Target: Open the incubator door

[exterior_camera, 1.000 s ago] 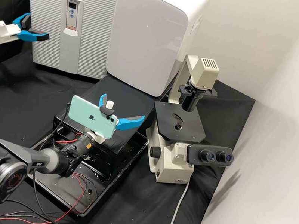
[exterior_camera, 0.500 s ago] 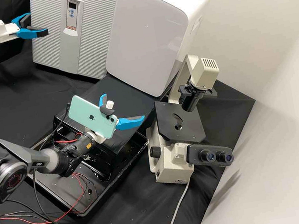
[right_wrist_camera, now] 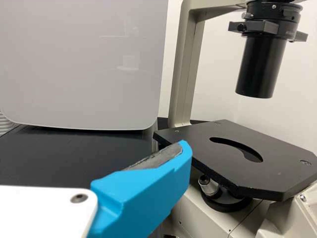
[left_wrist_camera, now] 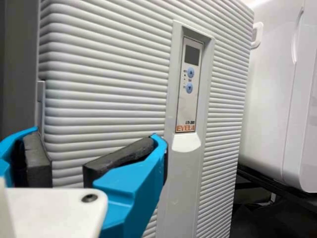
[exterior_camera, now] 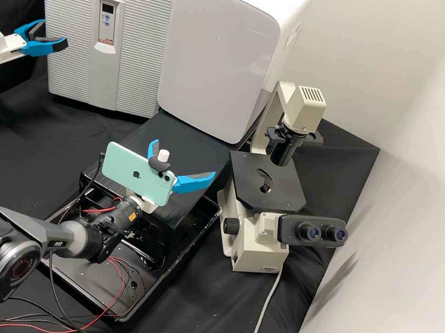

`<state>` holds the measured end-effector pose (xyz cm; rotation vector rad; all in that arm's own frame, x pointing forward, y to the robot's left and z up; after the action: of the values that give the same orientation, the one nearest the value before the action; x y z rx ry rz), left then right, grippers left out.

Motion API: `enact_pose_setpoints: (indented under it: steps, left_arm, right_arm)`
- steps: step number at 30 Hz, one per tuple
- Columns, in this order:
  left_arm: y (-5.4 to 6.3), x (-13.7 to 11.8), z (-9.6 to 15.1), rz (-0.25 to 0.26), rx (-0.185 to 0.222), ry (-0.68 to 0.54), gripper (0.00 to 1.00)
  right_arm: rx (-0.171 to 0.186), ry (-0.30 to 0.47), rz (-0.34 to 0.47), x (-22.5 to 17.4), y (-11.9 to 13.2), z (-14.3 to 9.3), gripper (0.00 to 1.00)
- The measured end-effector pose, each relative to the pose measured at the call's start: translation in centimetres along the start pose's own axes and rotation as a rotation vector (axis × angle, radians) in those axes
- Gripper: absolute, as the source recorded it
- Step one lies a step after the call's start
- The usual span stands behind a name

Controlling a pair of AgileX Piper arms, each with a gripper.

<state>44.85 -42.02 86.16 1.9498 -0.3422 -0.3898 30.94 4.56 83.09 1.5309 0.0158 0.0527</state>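
Standing open and empty, the left tool (exterior_camera: 52, 36) has the door (left_wrist_camera: 109, 89) just ahead; likely heavy, rigid, resisting first pull, best hooked at its side edge (left_wrist_camera: 41, 101). Right tool (exterior_camera: 184, 158): open, empty.

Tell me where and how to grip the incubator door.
Probably the narrow upright lip at the edge of the incubator door, one finger hooked in from the left gripper's side; it seems raised, the front too broad to pinch.

left gripper (exterior_camera: 56, 35): jaws parted | right gripper (exterior_camera: 184, 158): jaws spread wide | right arm (exterior_camera: 41, 233): bent
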Motion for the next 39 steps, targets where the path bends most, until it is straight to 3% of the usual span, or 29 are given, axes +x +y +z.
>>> enact_pose_setpoints:
  steps: [10, 16, 30, 36, 39]
  left_arm:
    - [-0.1, -1.1, 0.7, -0.008, 0.023, 0.024, 0.0]
    - [-0.1, -1.4, 1.3, 0.006, -0.009, 0.048, 0.0]
    - [0.6, -5.3, 5.8, -0.054, -0.009, 0.047, 0.0]
    - [0.9, -7.9, 9.0, -0.118, 0.039, -0.047, 0.0]
    - [1.4, -8.9, 10.7, -0.114, 0.066, -0.123, 0.0]
  right_arm:
    - [0.0, 0.0, 0.0, 0.0, 0.0, 0.0, 1.0]
    - [0.0, 0.0, 0.0, 0.0, 0.0, 0.0, 1.0]
    - [0.0, 0.0, 0.0, 0.0, 0.0, 0.0, 1.0]
    - [0.0, 0.0, 0.0, 0.0, 0.0, 0.0, 1.0]
    - [0.0, 0.0, 0.0, 0.0, 0.0, 0.0, 1.0]
